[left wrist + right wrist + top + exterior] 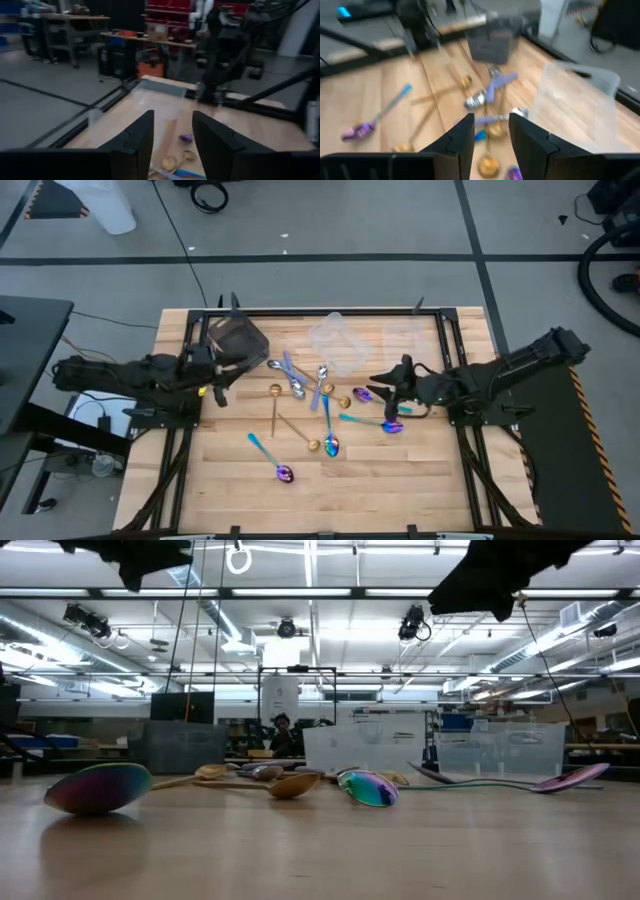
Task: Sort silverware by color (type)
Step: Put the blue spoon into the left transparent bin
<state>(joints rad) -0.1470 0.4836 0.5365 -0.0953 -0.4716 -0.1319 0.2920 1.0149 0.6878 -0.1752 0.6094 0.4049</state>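
Wood counter [420,480]: pale planks inside a black frame, filling the centre of the high view.
Silverware, overall: loose spoons scattered across the middle of the counter, unsorted, finishes mixed together.
Iridescent spoons: one [272,459] at lower centre-left with a teal handle; one [329,430] at centre, bowl toward the bottom of the frame; one [372,421] right of centre, lying nearly level, teal handle pointing left.
Gold spoons: one [275,405] standing near vertical at centre-left; one [298,434] slanting down to the right just beside it.
Silver spoons: a small cluster [292,381] at upper centre, crossing one another.
Dark tub [238,337]: upper left of the counter, tilted, close to the left hand.
Clear tub [340,340]: upper centre of the counter, apart from the spoons.
Left hand [217,392]: at the left edge of the counter, raised; fingers apart with nothing between them in the left wrist view.
Right hand [389,389]: right of centre, above the spoons; fingers [461,135] apart and holding nothing in the right wrist view.
Low view: an iridescent bowl [97,787] sits large at the left.
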